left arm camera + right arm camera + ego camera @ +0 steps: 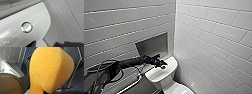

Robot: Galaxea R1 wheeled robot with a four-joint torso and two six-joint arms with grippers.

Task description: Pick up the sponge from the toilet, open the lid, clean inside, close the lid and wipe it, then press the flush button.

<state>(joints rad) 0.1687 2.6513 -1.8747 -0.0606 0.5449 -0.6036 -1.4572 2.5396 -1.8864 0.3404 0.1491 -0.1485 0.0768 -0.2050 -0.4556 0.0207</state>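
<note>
Head view | left tool (160,63) at flush button (26,27), grip unclear | right tool grasps sponge (50,69) endwise

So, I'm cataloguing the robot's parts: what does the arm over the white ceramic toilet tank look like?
The left arm is black and slightly glossy, built of rounded, jointed segments. It ends in a chunky, angular black left gripper. Thin dark cables loop loosely beside its rear part. No markings can be made out.
</note>
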